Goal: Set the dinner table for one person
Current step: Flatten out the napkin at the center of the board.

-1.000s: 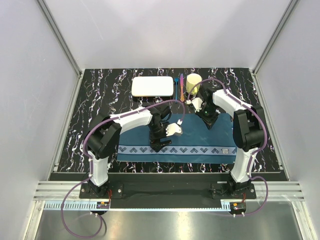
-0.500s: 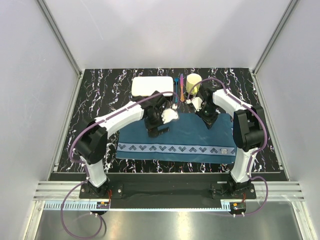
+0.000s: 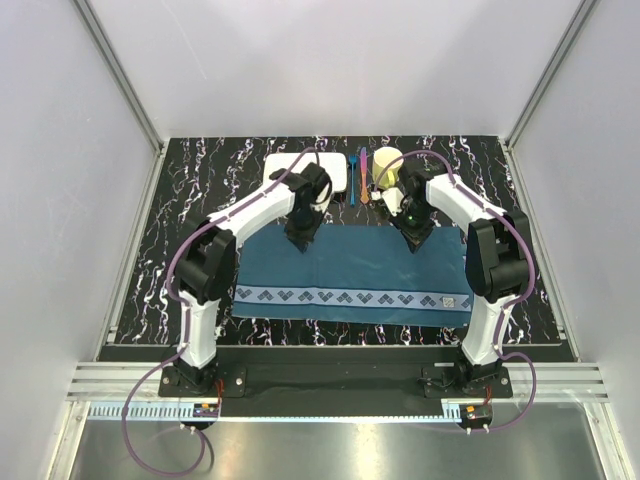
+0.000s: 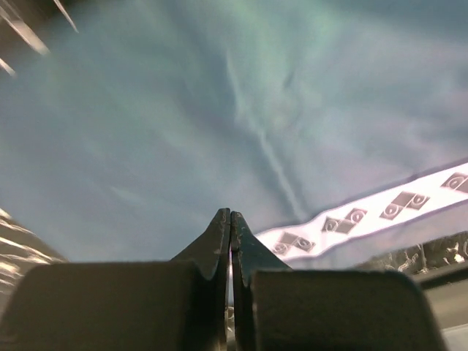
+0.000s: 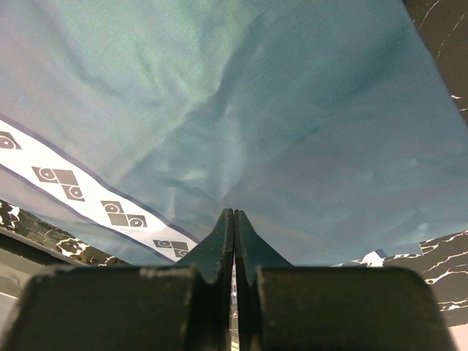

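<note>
your worktop (image 3: 200, 180) is black with white veins; your placemat (image 3: 360, 265) teal with a white band of dark diamonds; plate (image 3: 335, 168) white, cup (image 3: 386, 163) cream.

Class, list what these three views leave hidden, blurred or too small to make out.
- Top view: plate partly under the left arm; cup partly behind the right arm.
- Top view: utensils too small to identify.
- Left wrist view: placemat blurred; whether the left gripper pinches it is unclear.

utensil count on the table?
2 visible: a blue utensil and a pink-orange utensil, side by side between the plate and the cup. The right arm may hide more.
</note>
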